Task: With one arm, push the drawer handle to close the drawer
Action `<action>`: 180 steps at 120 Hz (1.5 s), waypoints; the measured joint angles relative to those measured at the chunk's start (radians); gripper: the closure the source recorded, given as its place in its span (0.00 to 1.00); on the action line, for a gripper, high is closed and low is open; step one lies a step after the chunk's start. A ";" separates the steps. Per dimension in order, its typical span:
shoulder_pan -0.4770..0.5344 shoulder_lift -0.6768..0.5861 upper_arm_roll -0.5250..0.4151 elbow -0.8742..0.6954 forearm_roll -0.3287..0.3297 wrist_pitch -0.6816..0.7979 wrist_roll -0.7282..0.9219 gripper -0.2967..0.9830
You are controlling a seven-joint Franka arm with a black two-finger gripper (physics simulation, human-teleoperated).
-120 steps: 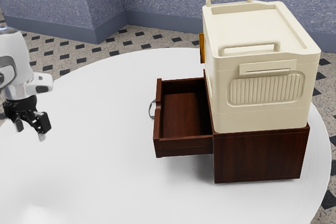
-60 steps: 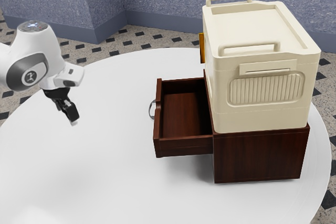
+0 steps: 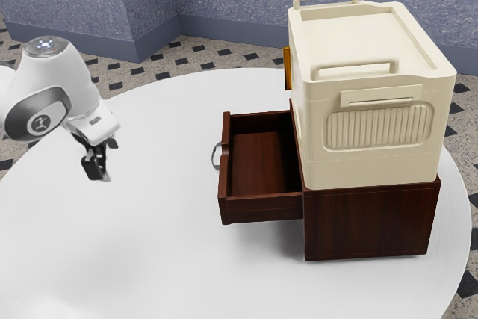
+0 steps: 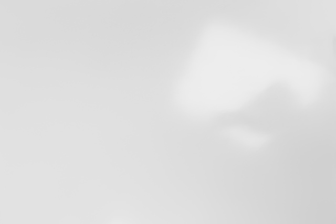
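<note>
My gripper (image 3: 97, 168) hangs over the white table near the exterior view's left side, pointing down and turned almost edge-on. A wide gap separates it from the drawer handle (image 3: 215, 157), a thin metal ring on the drawer front. The dark brown drawer (image 3: 263, 160) is pulled well out of its cabinet (image 3: 367, 220), toward the exterior view's left, and its inside is bare. Nothing touches the handle. In the wrist view the pale tabletop (image 4: 79, 129) lies under my hand, with brighter patches of light on it.
A large cream box (image 3: 377, 128) with two top handles stands on the cabinet. Behind it, an orange-yellow piece (image 3: 287, 69) sticks out at its side. The round white table (image 3: 164, 259) extends between my gripper and the drawer.
My hand has come in toward the exterior view's right and turned, so the gripper is now seen from its narrow side. Drawer and cabinet have not moved.
</note>
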 joint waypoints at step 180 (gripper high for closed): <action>-0.096 0.169 0.028 0.078 -0.461 0.136 0.362 0.82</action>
